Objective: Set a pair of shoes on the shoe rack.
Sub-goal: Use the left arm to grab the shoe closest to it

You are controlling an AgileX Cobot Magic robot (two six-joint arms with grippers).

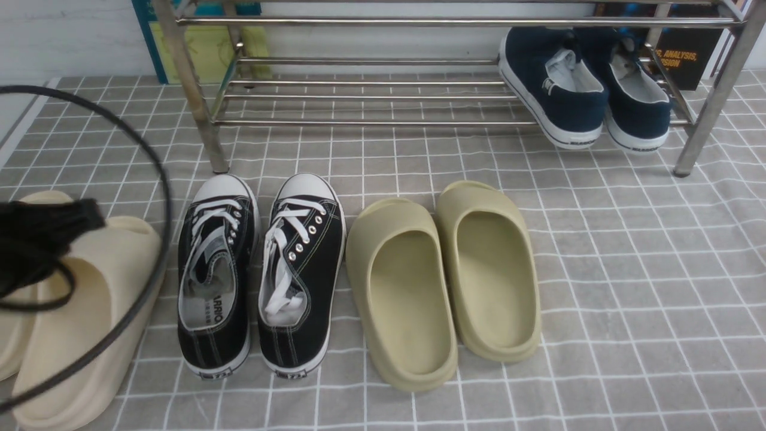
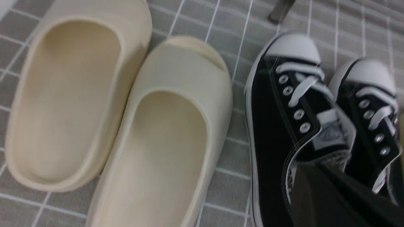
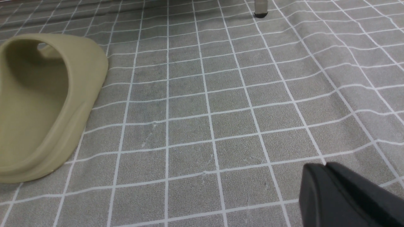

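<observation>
Checking clearance: pair of shoes [image 1: 302, 263] sat on the mat [image 1: 628, 269], toes toward the shoe rack [image 1: 371, 123] but short of it.
Left gripper [image 2: 311, 171] looked clenched with nothing seen between the fingers, tips over one sneaker's heel opening; the view was blurred and cropped. Cream slippers [image 2: 126, 126] lay just beside. Right gripper [image 3: 318, 171] was clenched empty, open mat ahead, olive slipper [image 3: 41, 104] off to one side. Navy slip-ons [image 1: 568, 90] filled one shelf end. Black cable [image 1: 42, 239] blocked part of the front view.

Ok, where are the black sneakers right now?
In the front view, the black sneakers sit left of centre, between the cream slippers and the olive slippers.
</observation>
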